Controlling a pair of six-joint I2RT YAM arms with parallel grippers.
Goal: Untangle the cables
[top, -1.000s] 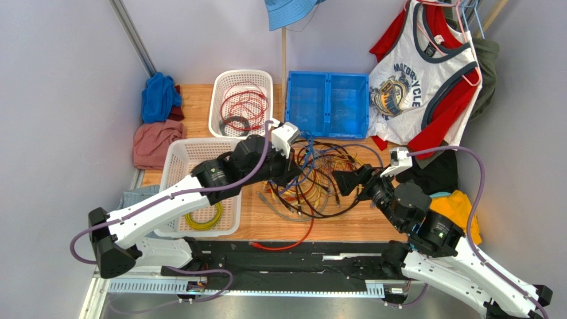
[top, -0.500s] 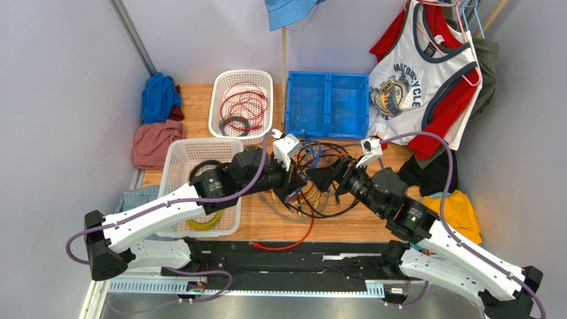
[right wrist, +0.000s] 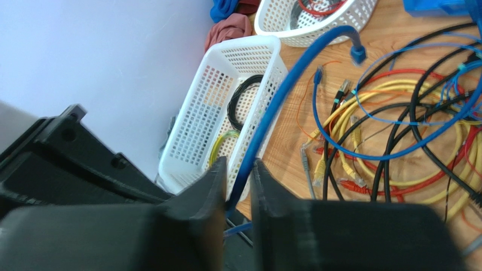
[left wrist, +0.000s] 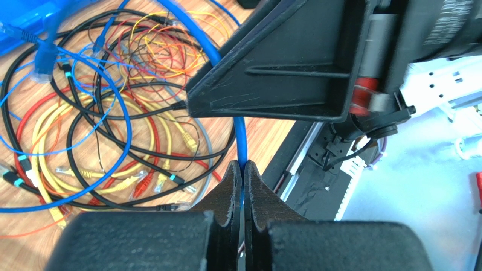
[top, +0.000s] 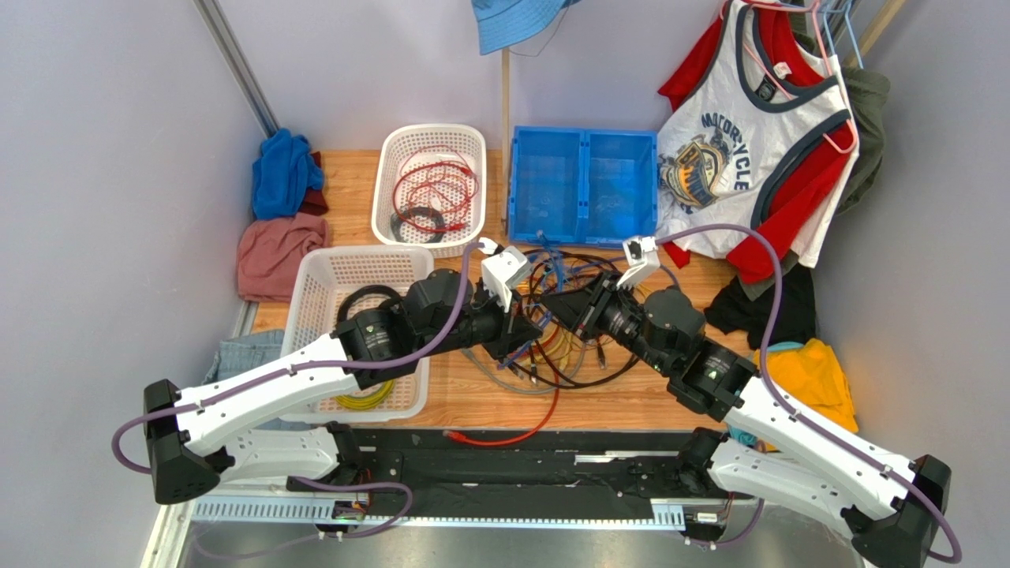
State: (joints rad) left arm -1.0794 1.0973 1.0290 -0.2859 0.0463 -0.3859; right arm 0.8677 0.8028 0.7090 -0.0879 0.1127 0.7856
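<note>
I judge the job well short of done. A few cords lie coiled in the white basket (top: 311, 302) beside my left arm and in the far basket (top: 383, 189), but the cables (left wrist: 113, 130) are mostly a knotted heap on the desk (top: 617, 402), spread ahead and right of the left tool (left wrist: 242, 168). That tool is pinched shut on the blue cable (left wrist: 241, 138), which runs straight out from its tips. The right tool (right wrist: 239, 172) straddles what looks like the same cable; I cannot tell whether it grips. From there the cable's long axis climbs forward, ending in a plug (right wrist: 357, 53) that points down at the heap.
</note>
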